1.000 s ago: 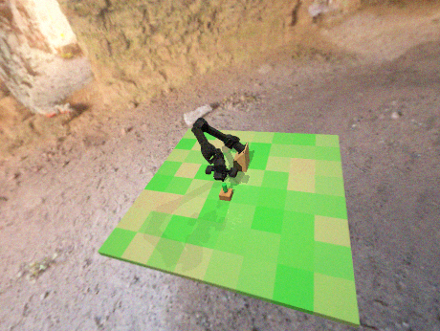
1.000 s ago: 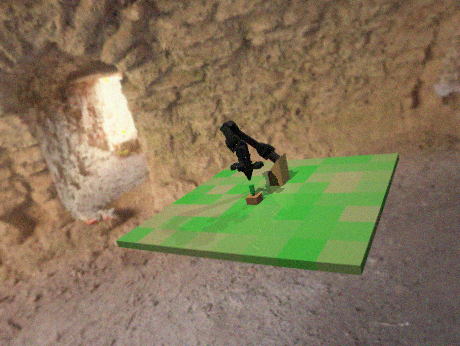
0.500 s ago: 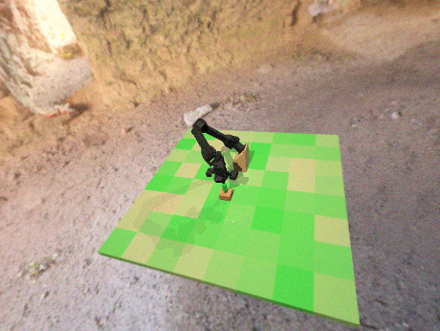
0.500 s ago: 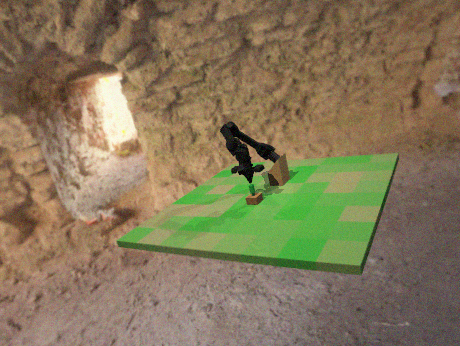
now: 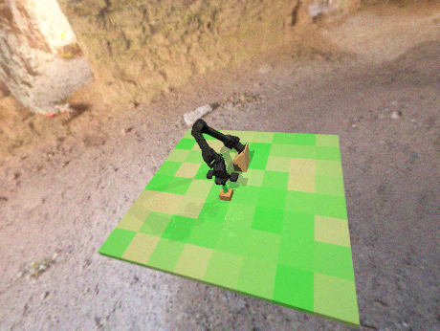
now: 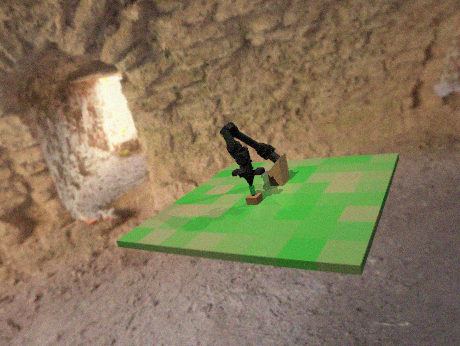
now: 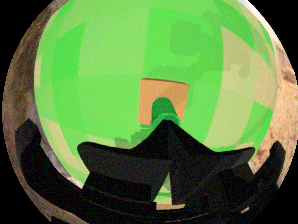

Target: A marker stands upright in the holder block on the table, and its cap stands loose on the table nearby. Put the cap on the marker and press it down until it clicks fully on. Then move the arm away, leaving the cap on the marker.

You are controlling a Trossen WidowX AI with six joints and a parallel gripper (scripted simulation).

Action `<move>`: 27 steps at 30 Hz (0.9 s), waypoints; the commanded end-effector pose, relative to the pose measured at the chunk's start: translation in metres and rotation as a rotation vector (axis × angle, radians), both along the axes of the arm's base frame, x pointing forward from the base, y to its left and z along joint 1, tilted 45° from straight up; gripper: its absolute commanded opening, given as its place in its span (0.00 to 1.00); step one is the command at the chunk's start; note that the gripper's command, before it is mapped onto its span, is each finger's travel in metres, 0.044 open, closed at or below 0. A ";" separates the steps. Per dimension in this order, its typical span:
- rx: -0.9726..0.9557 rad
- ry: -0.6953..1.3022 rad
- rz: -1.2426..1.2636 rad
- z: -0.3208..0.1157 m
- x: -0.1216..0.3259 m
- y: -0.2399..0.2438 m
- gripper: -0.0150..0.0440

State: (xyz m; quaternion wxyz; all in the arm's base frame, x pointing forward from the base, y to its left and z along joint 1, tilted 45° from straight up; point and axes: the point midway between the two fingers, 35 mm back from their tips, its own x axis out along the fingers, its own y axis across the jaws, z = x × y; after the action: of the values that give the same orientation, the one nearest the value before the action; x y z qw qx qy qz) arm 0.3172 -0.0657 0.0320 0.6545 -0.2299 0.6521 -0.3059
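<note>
Clenched on nothing, your gripper presses the green cap onto the marker mid-table; retreat remains, you'd judge.

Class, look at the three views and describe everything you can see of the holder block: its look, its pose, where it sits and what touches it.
The holder block is a small, plain tan-brown cuboid that looks like wood or cardboard. It sits flat on the green checkered table, just in front of the arm's base. A green marker stands upright in its top. In the wrist view the block shows as a tan square around the marker. The gripper, fingers shut with nothing between them, sits directly above the marker; whether it touches the marker cannot be told, but it is clear of the block.
</note>
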 end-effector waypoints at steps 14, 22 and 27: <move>0.003 0.001 0.001 0.063 0.005 0.064 0.25; 0.003 0.001 0.001 0.063 0.005 0.064 0.43; 0.003 0.001 0.001 0.063 0.005 0.064 0.65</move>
State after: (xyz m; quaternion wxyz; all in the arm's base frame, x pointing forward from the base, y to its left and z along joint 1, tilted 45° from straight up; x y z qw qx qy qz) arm 0.3221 -0.0019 0.0956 0.6550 -0.2330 0.6518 -0.3031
